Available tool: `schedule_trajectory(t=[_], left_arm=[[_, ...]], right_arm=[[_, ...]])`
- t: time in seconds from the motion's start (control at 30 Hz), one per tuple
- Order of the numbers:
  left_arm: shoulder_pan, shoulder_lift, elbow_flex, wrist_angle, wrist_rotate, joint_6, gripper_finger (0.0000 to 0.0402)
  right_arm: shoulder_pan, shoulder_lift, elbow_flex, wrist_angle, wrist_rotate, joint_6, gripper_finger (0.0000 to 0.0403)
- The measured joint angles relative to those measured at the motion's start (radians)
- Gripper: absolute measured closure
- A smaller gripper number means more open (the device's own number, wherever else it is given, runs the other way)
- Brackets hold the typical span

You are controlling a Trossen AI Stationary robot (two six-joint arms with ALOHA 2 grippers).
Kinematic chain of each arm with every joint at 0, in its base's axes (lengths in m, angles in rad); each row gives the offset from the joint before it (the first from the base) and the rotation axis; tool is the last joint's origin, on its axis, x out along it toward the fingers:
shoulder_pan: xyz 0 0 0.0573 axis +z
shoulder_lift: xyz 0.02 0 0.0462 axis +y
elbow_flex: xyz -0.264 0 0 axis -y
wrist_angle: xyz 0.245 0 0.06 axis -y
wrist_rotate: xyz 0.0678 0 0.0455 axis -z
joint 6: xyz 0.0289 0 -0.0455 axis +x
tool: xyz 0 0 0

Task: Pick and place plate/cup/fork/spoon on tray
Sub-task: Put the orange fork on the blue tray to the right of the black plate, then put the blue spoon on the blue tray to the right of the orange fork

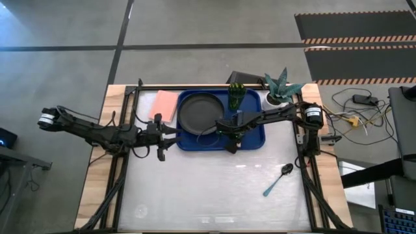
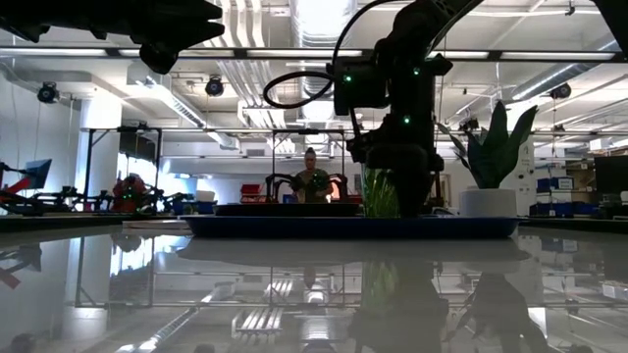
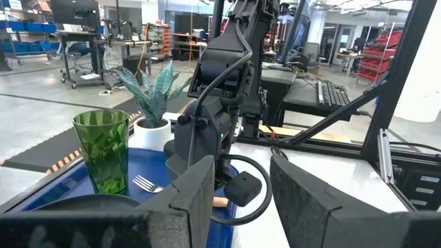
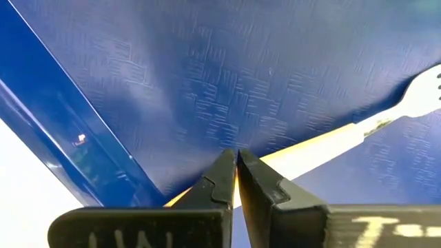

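Tray already holds your plate and cup; right gripper pinches the fork on it, left gripper gapes beside it, spoon remains off it.

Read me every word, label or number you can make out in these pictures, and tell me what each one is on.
"UN": raised letters on one finger of the right gripper, cut off by the picture's edge.
"To": on its other finger, also cut off.
Nothing readable on the tray, cup, plate or fork; anything in the room behind is too small.
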Motion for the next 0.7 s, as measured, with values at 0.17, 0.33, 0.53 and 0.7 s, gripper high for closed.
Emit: schedule_trajectory(t=[0.17,0.33,0.53,0.7], left_arm=[[-0.001,0.001,0.000,-0.005,0.000,0.000,0.0276],[-0.001,0.000,-0.001,-0.014,0.000,-0.007,0.0276],[-0.001,-0.001,0.000,-0.014,0.000,-0.025,0.0276],[-0.001,-0.001,0.000,-0.015,0.000,0.006,0.0276]], right_arm=[[0.001,-0.020,0.000,-0.012,0.000,0.011,0.0394],[0.028,-0.109,-0.001,-0.098,-0.015,0.131,0.0394],[0.121,-0.276,-0.001,-0.193,-0.139,0.488,0.0394],[0.256,-0.368,-0.003,-0.184,-0.154,0.789,0.0394]])
